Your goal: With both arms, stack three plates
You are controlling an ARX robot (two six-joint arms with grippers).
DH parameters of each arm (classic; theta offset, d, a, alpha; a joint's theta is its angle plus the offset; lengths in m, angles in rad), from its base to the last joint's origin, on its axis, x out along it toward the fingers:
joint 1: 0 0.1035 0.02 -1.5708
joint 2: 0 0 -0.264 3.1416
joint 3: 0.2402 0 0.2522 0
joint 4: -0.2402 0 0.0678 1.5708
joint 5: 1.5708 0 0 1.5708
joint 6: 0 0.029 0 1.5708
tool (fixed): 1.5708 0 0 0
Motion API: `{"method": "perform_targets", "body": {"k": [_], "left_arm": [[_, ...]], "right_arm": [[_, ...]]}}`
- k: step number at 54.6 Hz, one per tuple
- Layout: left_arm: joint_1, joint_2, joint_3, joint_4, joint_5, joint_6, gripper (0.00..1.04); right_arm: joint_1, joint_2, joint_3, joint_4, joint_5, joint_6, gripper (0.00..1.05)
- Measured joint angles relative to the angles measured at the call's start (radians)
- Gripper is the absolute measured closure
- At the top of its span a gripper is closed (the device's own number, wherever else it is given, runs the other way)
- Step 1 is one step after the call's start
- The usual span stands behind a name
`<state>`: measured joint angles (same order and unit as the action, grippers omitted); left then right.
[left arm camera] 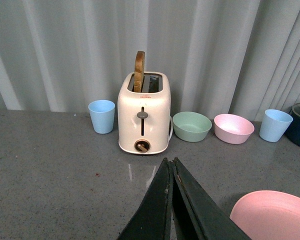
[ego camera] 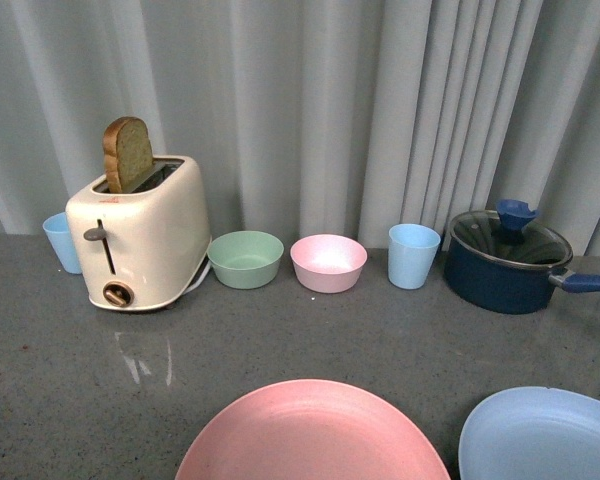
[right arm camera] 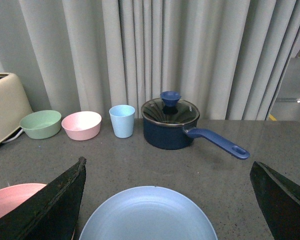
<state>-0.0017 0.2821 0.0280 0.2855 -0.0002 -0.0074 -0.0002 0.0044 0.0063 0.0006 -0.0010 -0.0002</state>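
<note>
A pink plate (ego camera: 312, 435) lies at the front middle of the grey table, and a light blue plate (ego camera: 545, 435) lies to its right. Neither arm shows in the front view. In the left wrist view my left gripper (left arm camera: 171, 161) is shut with nothing in it, above bare table, and the pink plate (left arm camera: 276, 216) lies off to one side. In the right wrist view my right gripper (right arm camera: 167, 162) is wide open, its black fingers (right arm camera: 50, 205) spread over the near part of the light blue plate (right arm camera: 147, 215). The pink plate's rim (right arm camera: 12, 197) shows beside it. No beige plate is in view.
Along the curtain stand a light blue cup (ego camera: 62, 242), a cream toaster (ego camera: 140, 235) holding toast, a green bowl (ego camera: 246, 259), a pink bowl (ego camera: 328, 262), another light blue cup (ego camera: 413, 255) and a dark blue lidded saucepan (ego camera: 507, 260) whose handle points right.
</note>
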Motion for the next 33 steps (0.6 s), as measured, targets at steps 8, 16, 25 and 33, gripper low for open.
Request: {"method": "perform_targets", "body": {"k": [8,16,25,33], "left_arm": [[0.0,-0.052,0.0,-0.051,0.0,0.0,1.01],[0.0,-0.104,0.0,-0.104,0.0,0.0,1.01],[0.0,-0.275,0.0,-0.28,0.001,0.0,1.01],[0.0,-0.278,0.0,-0.284,0.0,0.0,1.01]], "right_arm": [[0.0,0.0,0.0,0.0,0.0,0.0,0.07],[0.0,0.0,0.0,0.0,0.0,0.0,0.07],[0.0,0.0,0.0,0.0,0.0,0.0,0.07],[0.0,0.0,0.0,0.0,0.0,0.0,0.07]]}}
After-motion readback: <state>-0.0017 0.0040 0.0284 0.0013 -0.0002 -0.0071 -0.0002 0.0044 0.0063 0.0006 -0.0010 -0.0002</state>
